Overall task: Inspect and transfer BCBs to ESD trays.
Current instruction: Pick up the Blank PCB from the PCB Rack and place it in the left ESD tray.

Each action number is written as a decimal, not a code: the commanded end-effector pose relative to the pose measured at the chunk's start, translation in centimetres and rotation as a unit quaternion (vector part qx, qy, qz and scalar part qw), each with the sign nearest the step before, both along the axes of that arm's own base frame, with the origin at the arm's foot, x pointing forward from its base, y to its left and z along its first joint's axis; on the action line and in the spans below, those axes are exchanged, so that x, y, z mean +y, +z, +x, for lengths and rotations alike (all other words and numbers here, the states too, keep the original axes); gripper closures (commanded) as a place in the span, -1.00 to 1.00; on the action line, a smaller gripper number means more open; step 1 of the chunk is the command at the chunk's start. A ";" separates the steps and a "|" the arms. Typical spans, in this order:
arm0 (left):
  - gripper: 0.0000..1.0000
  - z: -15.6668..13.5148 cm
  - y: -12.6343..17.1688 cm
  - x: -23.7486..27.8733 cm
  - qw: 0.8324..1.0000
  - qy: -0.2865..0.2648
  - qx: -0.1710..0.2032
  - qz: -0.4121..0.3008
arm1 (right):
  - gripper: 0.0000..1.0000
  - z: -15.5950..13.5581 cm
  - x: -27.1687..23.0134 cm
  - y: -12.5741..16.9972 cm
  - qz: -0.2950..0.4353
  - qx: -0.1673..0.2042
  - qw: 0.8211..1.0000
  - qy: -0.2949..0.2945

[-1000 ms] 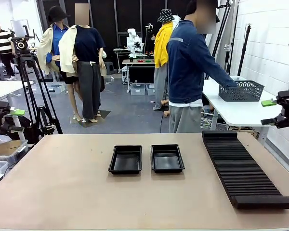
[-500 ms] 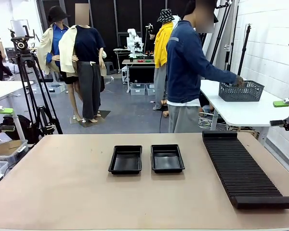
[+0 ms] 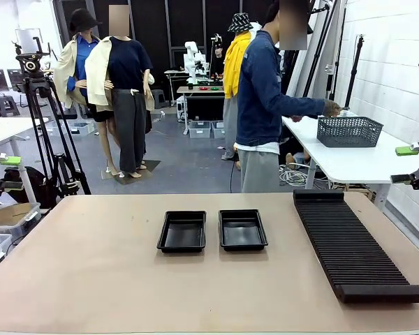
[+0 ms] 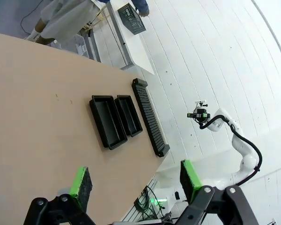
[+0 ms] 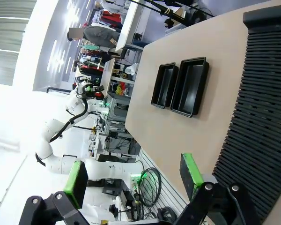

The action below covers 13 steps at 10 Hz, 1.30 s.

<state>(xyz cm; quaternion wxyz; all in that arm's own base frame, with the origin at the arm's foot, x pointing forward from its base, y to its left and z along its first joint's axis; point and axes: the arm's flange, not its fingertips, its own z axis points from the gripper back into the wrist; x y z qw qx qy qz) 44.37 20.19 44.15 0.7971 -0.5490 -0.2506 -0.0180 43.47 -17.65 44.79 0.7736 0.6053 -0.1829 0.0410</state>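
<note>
One broad table (image 3: 91,279) lies between my two arms. Down its right side runs a long black ribbed rack (image 3: 349,244), its slots dark from end to end. Past the far edge a person (image 3: 262,105) in a blue jacket stands at a white side table (image 3: 335,162), one hand (image 3: 330,108) at the rim of a dark mesh basket (image 3: 349,131); what the basket holds I cannot tell.

Near the middle of my table, toward the far side and well left of the rack, the left tray (image 3: 182,231) and the right tray (image 3: 242,229) sit side by side, just apart. Each shows a bare black floor inside its raised rim.

I hold my left gripper (image 4: 136,180) off the table's left edge, fingers spread wide, gripping nothing. My right gripper (image 5: 132,177) hangs off the right edge, out past the rack, fingers spread as wide, with air between the green pads.
</note>
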 end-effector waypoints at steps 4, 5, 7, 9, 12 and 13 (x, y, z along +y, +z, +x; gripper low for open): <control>-1.00 -0.1 0.1 0.2 1.000 0.003 -0.001 0.000 | -1.00 0.0 -0.1 0.0 0.001 0.000 1.000 0.000; -1.00 -0.1 0.1 0.2 1.000 0.003 -0.001 0.000 | -1.00 0.0 -0.1 0.0 0.001 0.000 1.000 0.000; -1.00 -0.1 0.1 0.2 1.000 0.003 -0.001 0.000 | -1.00 0.0 -0.1 0.0 0.001 0.000 1.000 0.000; -1.00 -0.1 0.1 0.2 1.000 0.003 -0.001 0.000 | -1.00 0.0 -0.1 0.0 0.001 0.000 1.000 0.000; -1.00 -0.1 0.1 0.2 1.000 0.003 -0.001 0.000 | -1.00 0.0 -0.1 0.0 0.001 0.000 1.000 0.000; -1.00 -0.1 0.1 0.2 1.000 0.003 -0.001 0.000 | -1.00 0.0 -0.1 0.0 0.001 0.000 1.000 0.000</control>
